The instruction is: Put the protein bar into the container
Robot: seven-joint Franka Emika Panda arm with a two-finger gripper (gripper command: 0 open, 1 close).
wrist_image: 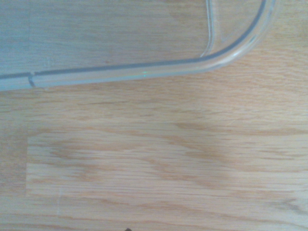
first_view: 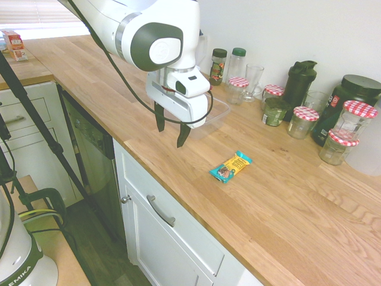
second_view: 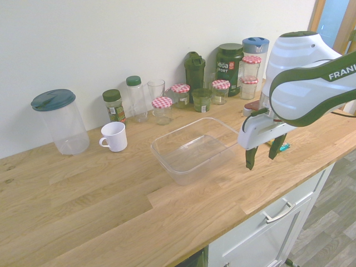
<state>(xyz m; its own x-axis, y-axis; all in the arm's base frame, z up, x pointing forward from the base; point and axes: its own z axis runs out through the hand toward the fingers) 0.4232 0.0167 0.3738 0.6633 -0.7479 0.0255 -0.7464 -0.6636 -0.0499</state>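
Observation:
The protein bar (first_view: 231,166), in a teal and yellow wrapper, lies flat on the wooden counter near the front edge. In the second exterior view only a teal sliver of the bar (second_view: 283,147) peeks out behind the fingers. The clear shallow container (second_view: 167,166) stands empty in the middle of the counter; in the first exterior view its corner (first_view: 220,109) shows behind the arm. My gripper (first_view: 171,134) (second_view: 262,157) hangs open and empty just above the counter, between the container and the bar. The wrist view shows the container's rounded rim (wrist_image: 144,72) over bare wood.
Along the back wall stand jars with red-checkered lids (first_view: 305,121), a dark green shaker (first_view: 299,81), a dark tub (second_view: 229,63), spice bottles (second_view: 114,105) and a glass (first_view: 253,79). A white mug (second_view: 114,136) and a lidded clear pitcher (second_view: 60,121) stand beyond the container. The counter's front edge (first_view: 178,193) is close.

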